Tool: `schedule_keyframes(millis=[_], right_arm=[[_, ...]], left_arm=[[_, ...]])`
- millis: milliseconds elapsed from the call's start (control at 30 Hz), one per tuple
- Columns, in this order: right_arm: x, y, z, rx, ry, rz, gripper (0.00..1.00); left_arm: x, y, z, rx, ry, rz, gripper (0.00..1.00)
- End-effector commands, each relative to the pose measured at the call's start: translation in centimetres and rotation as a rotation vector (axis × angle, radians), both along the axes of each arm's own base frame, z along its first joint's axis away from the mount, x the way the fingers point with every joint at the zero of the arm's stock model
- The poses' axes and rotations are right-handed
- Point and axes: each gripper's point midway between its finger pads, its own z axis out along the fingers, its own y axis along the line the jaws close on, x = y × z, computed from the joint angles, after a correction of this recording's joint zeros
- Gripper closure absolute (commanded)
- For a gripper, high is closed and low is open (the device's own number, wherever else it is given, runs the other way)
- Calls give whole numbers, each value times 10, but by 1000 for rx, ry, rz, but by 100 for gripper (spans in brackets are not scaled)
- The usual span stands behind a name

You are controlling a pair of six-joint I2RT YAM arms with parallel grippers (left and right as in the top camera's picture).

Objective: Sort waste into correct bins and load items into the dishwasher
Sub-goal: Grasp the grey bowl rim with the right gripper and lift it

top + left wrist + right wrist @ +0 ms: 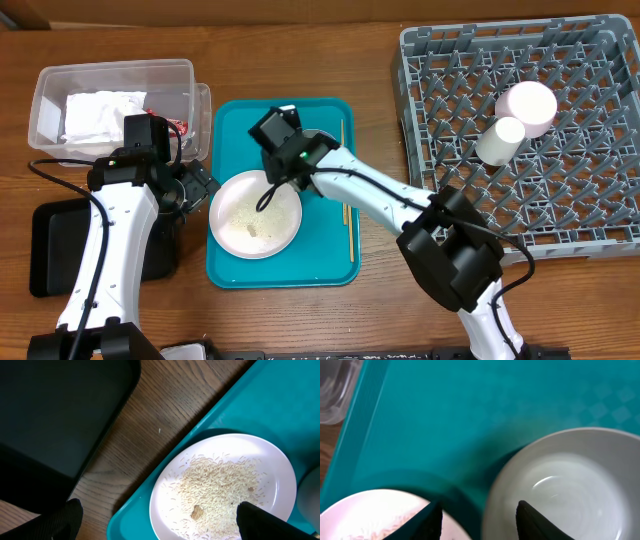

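Overhead: clear rectangular plastic tub (42, 100) beside teal plastic tray (330, 250) holds crumpled white napkin (100, 112). Round pale plate (285, 228) on tray holds rice crumbs (245, 215). Left gripper (160, 525) gapes left of plate; right gripper (475, 520), fingers parted, straddles rim of round white bowl (570, 485).

Overhead camera: straight down, far, over the wooden table (300, 40). Wrist cameras: downward, close, sharing the teal rectangular plastic tray (335, 262) and pale round plate (255, 215).

Overhead, the right arm (370, 190) hides the bowl (570, 485); the right wrist view crops it at bottom and right. The left arm (110, 225) covers part of the black tray (45, 250). The left wrist view crops the plate (220, 485) below
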Motion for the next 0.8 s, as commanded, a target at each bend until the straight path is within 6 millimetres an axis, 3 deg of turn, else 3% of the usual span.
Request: schedule_keyframes(millis=[0,300,433,500,633,767], right_arm=[[3,0,-10,-19,-2,-20,53],[3,0,-8,-20,0,-19,76],[5,3,6,-12,-8,-19,87],[8,5,20,-4,-15,-19,95],[11,8,48,4,-23,-21,96],[21,5,100,35,-52,-36,96]], left_arm=[[0,0,1,-6,-2,17,0],[0,0,1,-6,-2,17,0],[0,0,1,-6,-2,17,0],[0,0,1,-6,-2,17,0],[0,0,1,-6,-2,17,0],[0,0,1,-6,-2,17,0]])
